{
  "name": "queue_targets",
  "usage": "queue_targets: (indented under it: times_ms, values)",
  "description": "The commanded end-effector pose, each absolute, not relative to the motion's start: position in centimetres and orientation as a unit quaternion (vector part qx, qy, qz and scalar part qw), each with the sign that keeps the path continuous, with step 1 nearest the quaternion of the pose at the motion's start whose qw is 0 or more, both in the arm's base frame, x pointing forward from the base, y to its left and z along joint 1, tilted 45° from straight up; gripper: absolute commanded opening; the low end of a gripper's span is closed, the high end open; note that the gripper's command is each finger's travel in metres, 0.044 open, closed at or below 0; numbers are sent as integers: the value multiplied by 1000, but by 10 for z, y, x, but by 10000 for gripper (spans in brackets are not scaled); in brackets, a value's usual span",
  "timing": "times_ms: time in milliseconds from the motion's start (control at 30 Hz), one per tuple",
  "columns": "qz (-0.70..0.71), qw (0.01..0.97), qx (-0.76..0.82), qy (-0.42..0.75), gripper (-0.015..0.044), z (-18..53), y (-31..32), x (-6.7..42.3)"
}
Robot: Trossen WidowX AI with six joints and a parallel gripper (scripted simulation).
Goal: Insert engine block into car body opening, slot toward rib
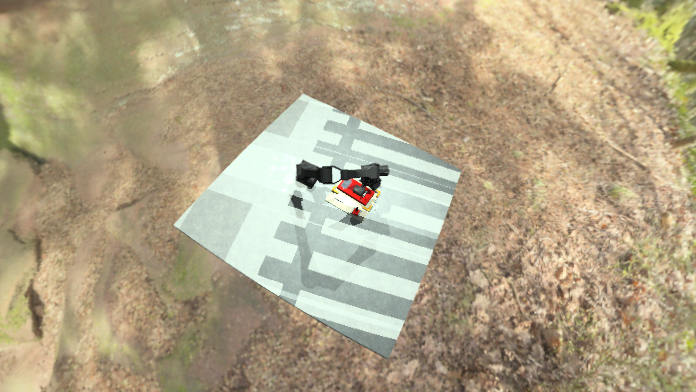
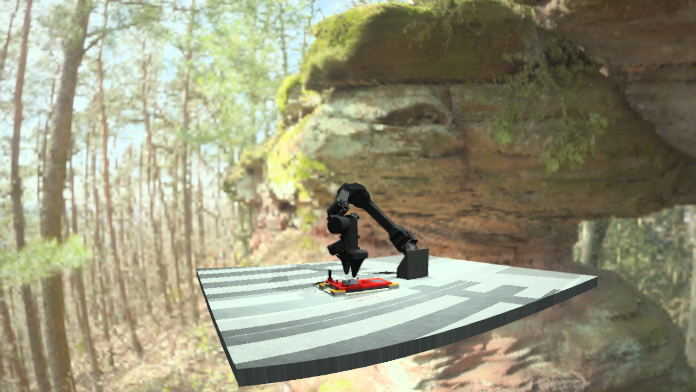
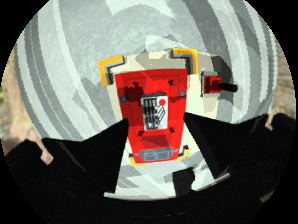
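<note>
The red car body [image 1: 368, 198] [image 2: 372, 284] [image 3: 178, 107] lies flat. The grey engine block [image 1: 359, 190] [image 2: 350, 282] [image 3: 156, 112] sits in the middle of the car body, at its opening, and looks roughly square to it in the wrist view. Its top shows slightly above the red surface in the exterior view. How deep it sits, and which way its slot side faces the rib, cannot be told. My gripper [image 2: 350, 276] [image 3: 156, 118] is open and empty, just above the block, with one finger out to either side of it.
A cream board [image 1: 340, 201] [image 3: 201, 112] with yellow corner brackets [image 3: 186, 54] lies under the car body. A small red holder [image 1: 356, 211] [image 3: 212, 84] with an upright black peg [image 2: 330, 275] [image 3: 228, 87] stands at the board's side. The arm's base [image 2: 413, 264] is on the table.
</note>
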State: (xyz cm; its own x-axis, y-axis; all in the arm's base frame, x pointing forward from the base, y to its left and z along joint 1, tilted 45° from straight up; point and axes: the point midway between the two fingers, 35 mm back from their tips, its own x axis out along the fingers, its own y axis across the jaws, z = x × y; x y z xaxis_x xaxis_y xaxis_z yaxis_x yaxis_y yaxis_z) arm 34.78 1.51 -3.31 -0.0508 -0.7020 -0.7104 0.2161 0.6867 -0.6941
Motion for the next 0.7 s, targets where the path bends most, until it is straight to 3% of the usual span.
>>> queue_targets:
  times_ms: [0,333,667]
  values:
    - [-348,661,-187,638,256,-33,15,347]
    - [-348,661,-187,638,0,-33,15,347]
    - [-348,661,-187,638,0,-33,15,347]
